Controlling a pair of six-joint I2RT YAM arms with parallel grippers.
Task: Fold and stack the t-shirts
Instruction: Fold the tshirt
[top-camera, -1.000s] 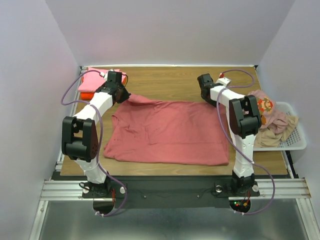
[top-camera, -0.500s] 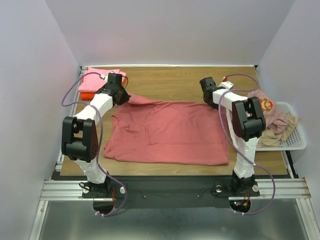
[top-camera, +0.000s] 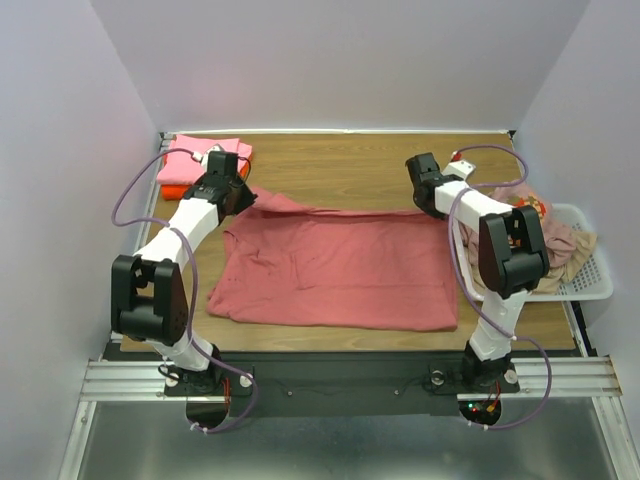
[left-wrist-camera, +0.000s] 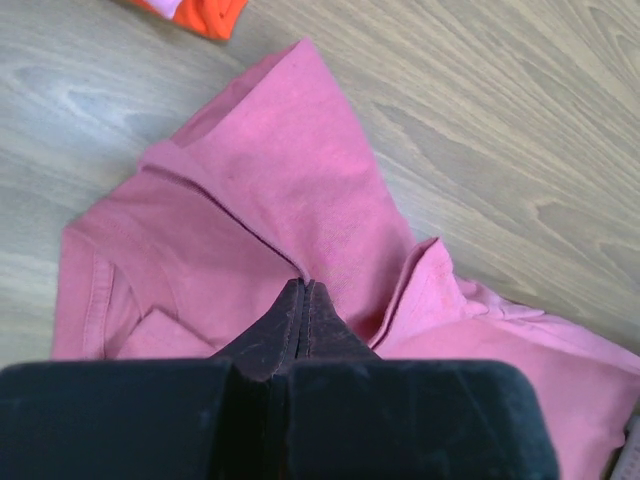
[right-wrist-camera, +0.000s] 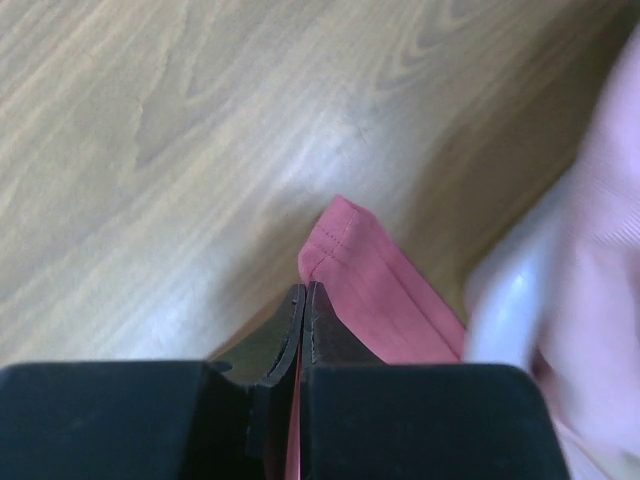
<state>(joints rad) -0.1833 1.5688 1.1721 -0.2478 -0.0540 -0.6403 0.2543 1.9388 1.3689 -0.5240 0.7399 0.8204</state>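
A dusty rose-red t-shirt (top-camera: 330, 270) lies spread across the middle of the wooden table. My left gripper (top-camera: 243, 192) is shut on its far left part by the sleeve; in the left wrist view the closed tips (left-wrist-camera: 305, 284) pinch a raised fold of the red cloth (left-wrist-camera: 290, 190). My right gripper (top-camera: 438, 208) is shut on the shirt's far right corner; the right wrist view has the stitched hem corner (right-wrist-camera: 350, 245) sticking out past the closed tips (right-wrist-camera: 305, 288). The far edge runs slack between the two grippers.
A folded light pink shirt (top-camera: 195, 157) rests on a bright orange one (top-camera: 172, 188) at the back left corner. At the right edge stands a white mesh basket (top-camera: 590, 285) with a pixel-print shirt (top-camera: 527, 208) and a beige one (top-camera: 545, 278).
The right gripper shut on the shirt's far right corner and rose a little. The left arm shifted slightly while gripping; the far edge has pulled straighter.
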